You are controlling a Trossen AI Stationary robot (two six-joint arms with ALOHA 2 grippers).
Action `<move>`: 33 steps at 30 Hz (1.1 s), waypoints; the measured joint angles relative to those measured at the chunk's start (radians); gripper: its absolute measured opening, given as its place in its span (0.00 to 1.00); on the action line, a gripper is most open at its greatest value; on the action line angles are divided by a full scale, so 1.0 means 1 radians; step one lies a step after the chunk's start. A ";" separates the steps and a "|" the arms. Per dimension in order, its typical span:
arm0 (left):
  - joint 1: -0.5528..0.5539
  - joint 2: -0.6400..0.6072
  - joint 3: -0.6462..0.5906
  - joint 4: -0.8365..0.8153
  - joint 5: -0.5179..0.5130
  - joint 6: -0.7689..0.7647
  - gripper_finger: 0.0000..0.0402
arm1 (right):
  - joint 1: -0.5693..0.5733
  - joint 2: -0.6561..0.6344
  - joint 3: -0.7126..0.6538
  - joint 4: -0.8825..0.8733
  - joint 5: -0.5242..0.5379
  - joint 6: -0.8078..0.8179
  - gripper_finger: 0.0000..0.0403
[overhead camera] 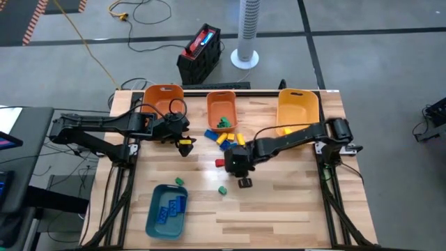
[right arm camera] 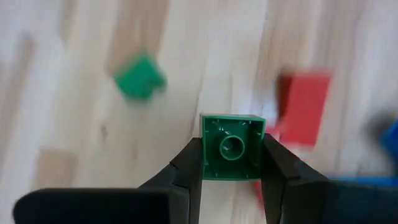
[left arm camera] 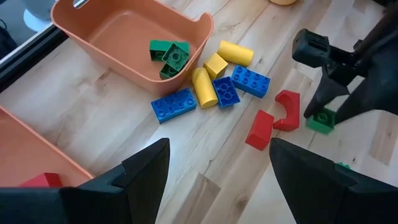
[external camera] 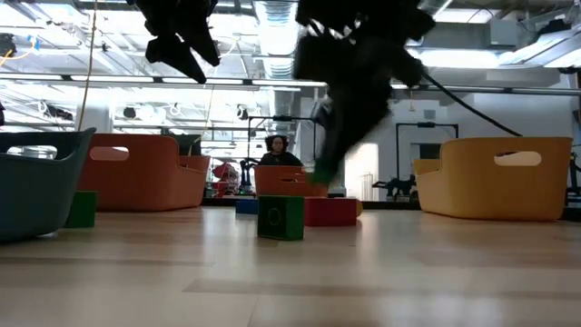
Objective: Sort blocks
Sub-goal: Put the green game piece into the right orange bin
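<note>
Your right hand (right arm camera: 232,163) grips a green block (right arm camera: 233,147) between its fingers, lifted above the counter (overhead camera: 293,202), with another green block (right arm camera: 139,77) and a red block (right arm camera: 304,107) lying just beyond it. Your left hand (left arm camera: 214,171) hangs open above the counter, the mixed pile of blocks (left arm camera: 214,87) ahead of it beside the small orange bin (left arm camera: 118,46).

Pale wooden plank table top (overhead camera: 293,209), smooth with a slight sheen; glossy moulded-plastic green square block (right arm camera: 232,146); matt orange plastic bin (left arm camera: 118,37).
</note>
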 joint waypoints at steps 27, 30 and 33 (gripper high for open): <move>0.077 0.000 0.000 -0.001 0.026 -0.040 0.68 | -0.487 0.075 0.167 -0.027 -0.083 -0.043 0.28; 0.088 0.000 0.000 -0.001 0.026 -0.038 0.68 | -0.472 0.085 0.172 -0.011 -0.082 -0.052 0.28; 0.094 0.000 0.000 -0.001 0.030 -0.035 0.68 | -0.472 0.087 0.168 -0.025 -0.080 -0.054 0.30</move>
